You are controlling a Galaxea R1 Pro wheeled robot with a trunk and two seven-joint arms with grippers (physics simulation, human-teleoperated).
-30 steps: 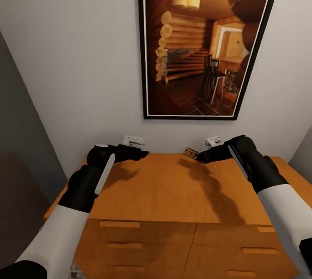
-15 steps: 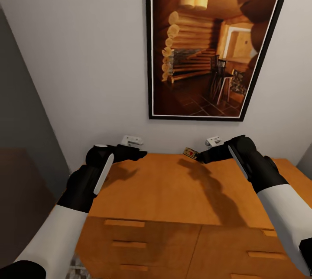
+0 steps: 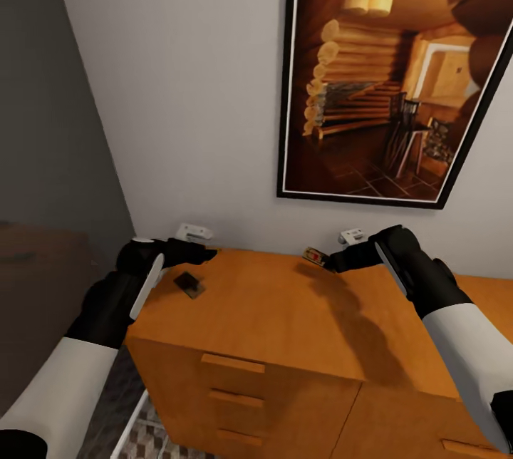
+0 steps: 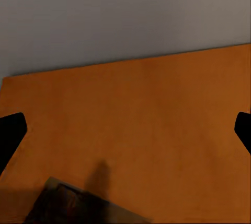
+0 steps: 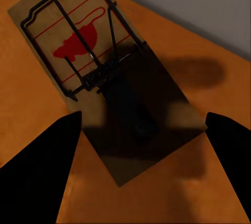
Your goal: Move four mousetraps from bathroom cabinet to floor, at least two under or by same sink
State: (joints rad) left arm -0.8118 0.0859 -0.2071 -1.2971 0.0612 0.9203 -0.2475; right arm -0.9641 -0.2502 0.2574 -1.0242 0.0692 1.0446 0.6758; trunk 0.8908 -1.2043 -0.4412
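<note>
The right gripper (image 3: 332, 260) hangs low over the back of the cabinet's worktop (image 3: 285, 316). In the right wrist view the two dark fingertips (image 5: 39, 174) grip the near end of a mousetrap (image 5: 99, 72) by its edges. In the head view that mousetrap (image 3: 313, 255) is held above the cabinet top, close to the wall and in the gripper tips.

The left gripper (image 3: 203, 255) is spread — its fingertips show at either edge of the left wrist view — and sits over the cabinet's left rear corner. A second mousetrap (image 3: 188, 284) lies flat just beneath and in front of it, in shadow.

The step in hand looks like the first pickup: one trap is held, and none is on the bathroom floor (image 3: 160, 437), whose cube-pattern tiles show below the cabinet's left edge. The next move would call for keeping the right gripper's hold and bringing the left gripper to the trap beneath it.

The trap in the right gripper is a thin tan wooden board with a dark wire bar and spring and a red mark printed on it — flat enough that the fingers had to get down near the wood.
</note>
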